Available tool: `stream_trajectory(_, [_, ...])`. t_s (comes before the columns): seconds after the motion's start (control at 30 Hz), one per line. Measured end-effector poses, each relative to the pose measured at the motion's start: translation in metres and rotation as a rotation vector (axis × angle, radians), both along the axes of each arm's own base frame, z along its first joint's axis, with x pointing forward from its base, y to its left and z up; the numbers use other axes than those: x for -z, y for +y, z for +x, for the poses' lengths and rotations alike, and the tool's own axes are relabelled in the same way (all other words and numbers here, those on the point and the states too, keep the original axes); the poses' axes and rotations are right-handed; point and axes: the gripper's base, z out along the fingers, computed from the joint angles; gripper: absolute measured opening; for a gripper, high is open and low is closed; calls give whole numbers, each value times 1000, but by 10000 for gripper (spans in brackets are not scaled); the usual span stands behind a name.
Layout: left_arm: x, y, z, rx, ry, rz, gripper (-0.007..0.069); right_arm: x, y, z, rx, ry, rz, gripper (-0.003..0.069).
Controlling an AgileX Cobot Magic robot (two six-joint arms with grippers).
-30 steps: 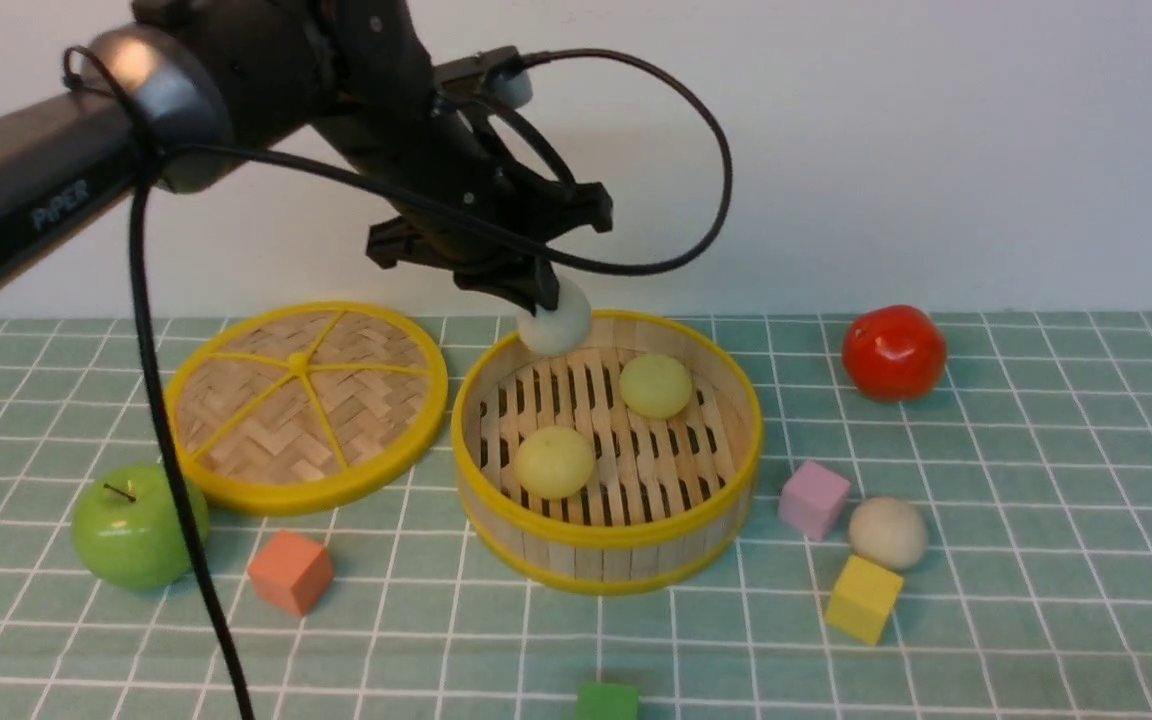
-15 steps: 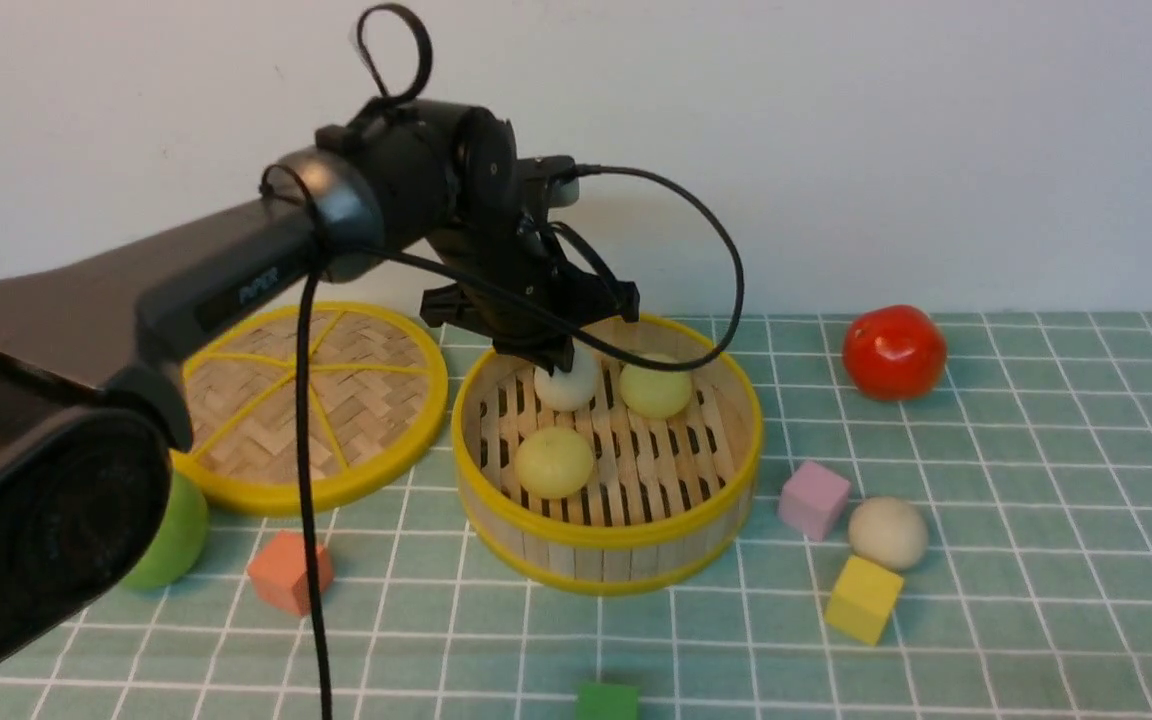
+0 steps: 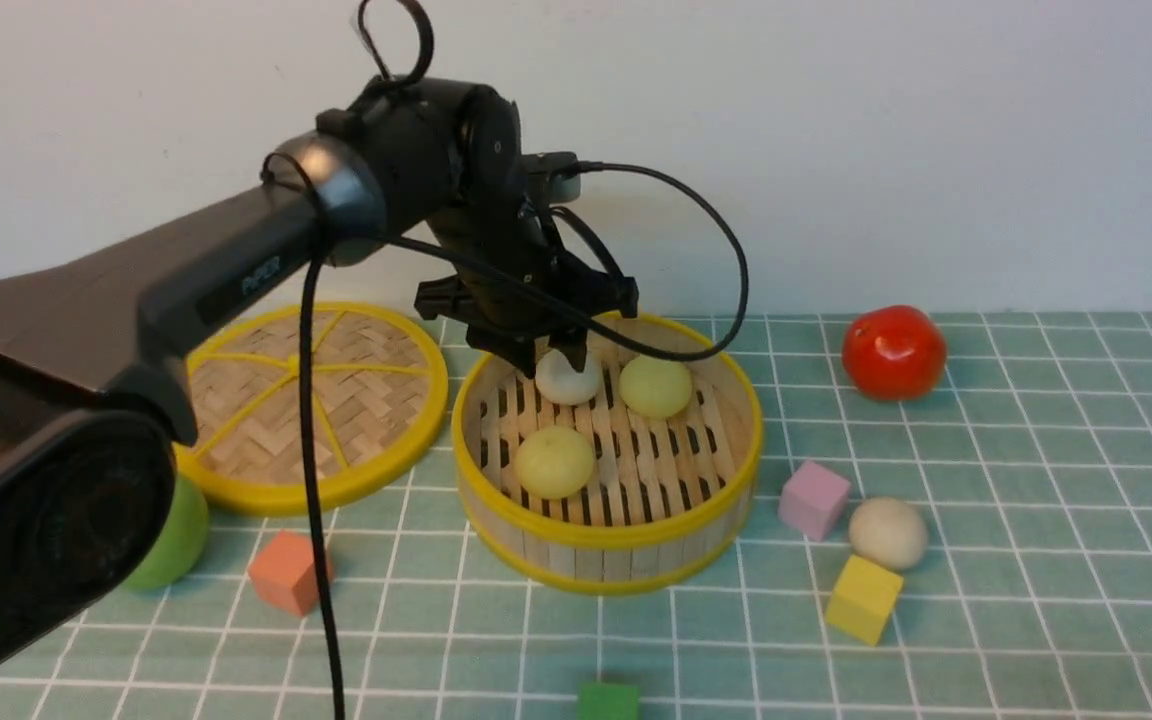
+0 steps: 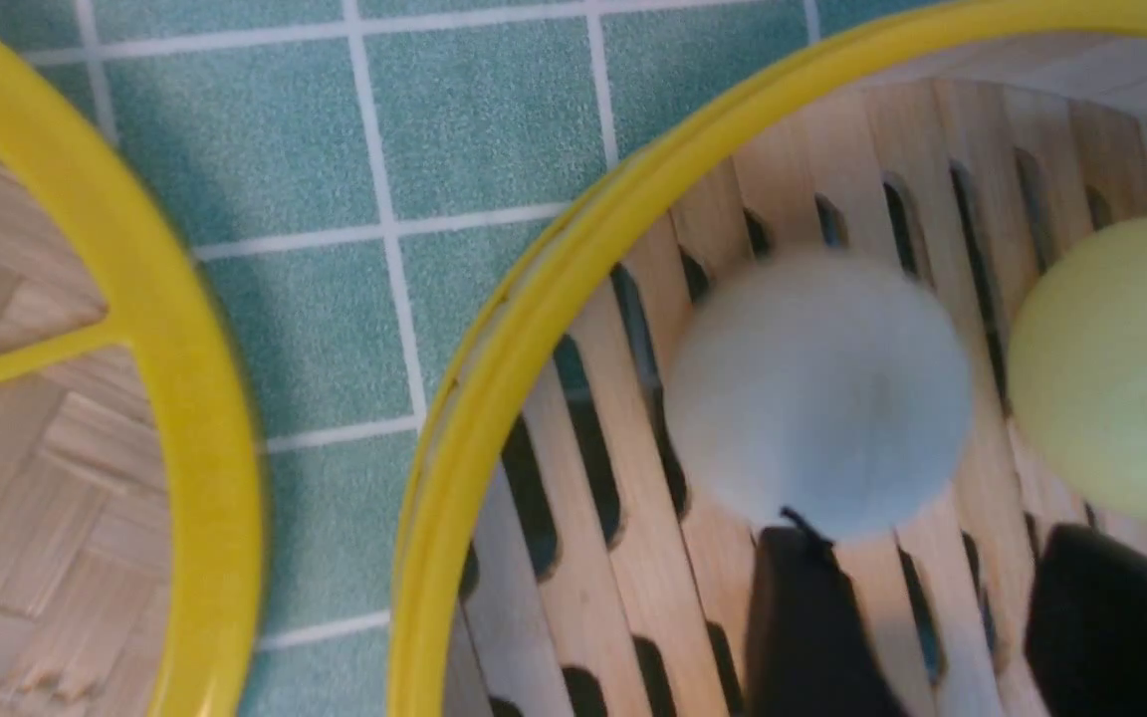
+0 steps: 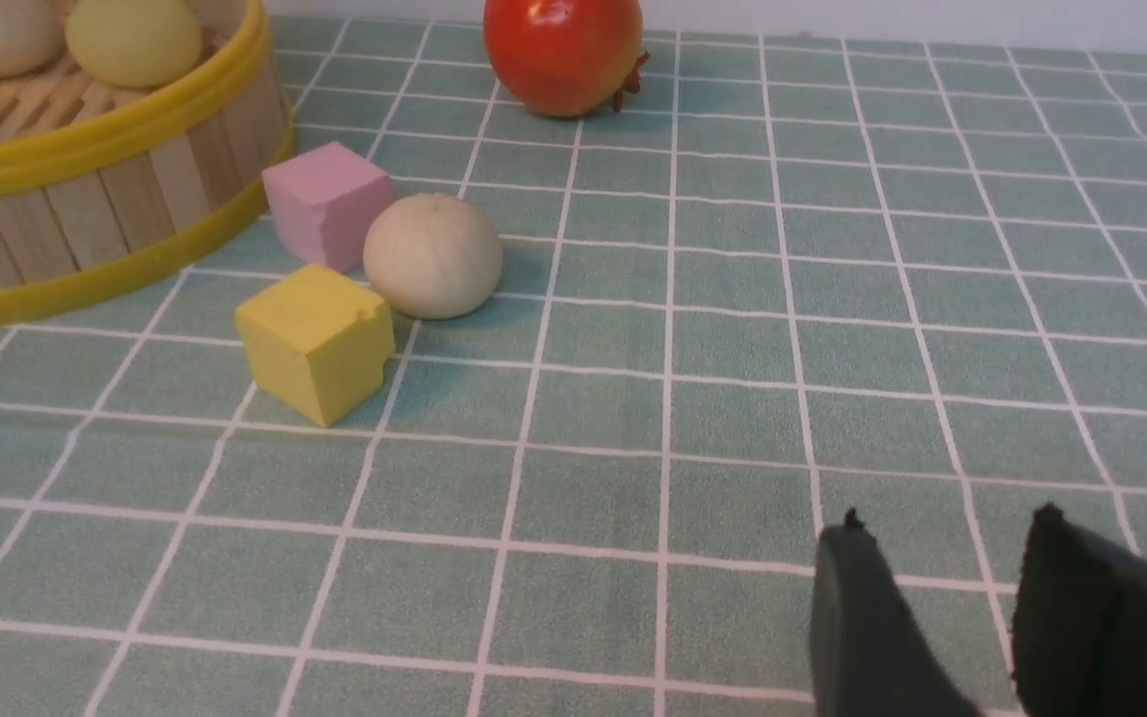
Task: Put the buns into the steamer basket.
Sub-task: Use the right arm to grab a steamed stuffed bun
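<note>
Jaws of the left gripper (image 3: 548,355) stand apart with nothing between them, just above the far left part of the steamer basket (image 3: 606,560). In the left wrist view its two dark fingers (image 4: 802,627) show a clear gap, and the white bun (image 4: 817,393) lies on the slats just beyond their tips, touching neither on its sides.

That white bun (image 3: 568,380) rests on the basket's floor near the far wall. Just to its right sits the far yellow-green bun (image 3: 655,386), close beside it. The near yellow-green bun (image 3: 555,462) lies on the slats toward the near left of the basket, apart from the other two.

Outside, to the right of the basket, the cream bun (image 3: 888,533) sits on the green checked tablecloth (image 3: 1036,600), just to the right of a pink cube (image 3: 814,499) and a yellow cube (image 3: 863,598).

Left of the basket, the woven lid (image 3: 306,400) lies flat on the cloth, its rim close to the basket's.

Low over bare cloth, the right gripper (image 5: 947,523) has its jaws parted and empty, well to the near right of the cream bun (image 5: 432,256).
</note>
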Motion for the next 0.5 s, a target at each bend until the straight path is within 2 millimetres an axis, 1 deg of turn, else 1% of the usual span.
stream_trajectory(0.07, [-22,4,-9,4,-6,2,407,0,0,0,0,0,0,239])
stream_trajectory(0.1, [-26,5,-10,4,-11,2,412,0,0,0,0,0,0,239])
stream_trajectory(0.17, [-56,12,-24,9,-20,11,421,0,0,0,0,0,0,239])
stream_trajectory(0.23, [-81,18,-37,14,-27,12,419,0,0,0,0,0,0,239])
stream_trajectory(0.3, [-106,25,-52,26,-46,13,406,0,0,0,0,0,0,239])
stream_trajectory(0.33, [-127,31,-64,34,-66,9,388,0,0,0,0,0,0,239])
stream_trajectory(0.37, [-138,34,-72,37,-82,4,378,0,0,0,0,0,0,239])
stream_trajectory(0.47, [-173,48,-100,42,-136,-17,309,0,0,0,0,0,0,239])
stream_trajectory(0.5, [-185,54,-113,42,-161,-26,281,0,0,0,0,0,0,239])
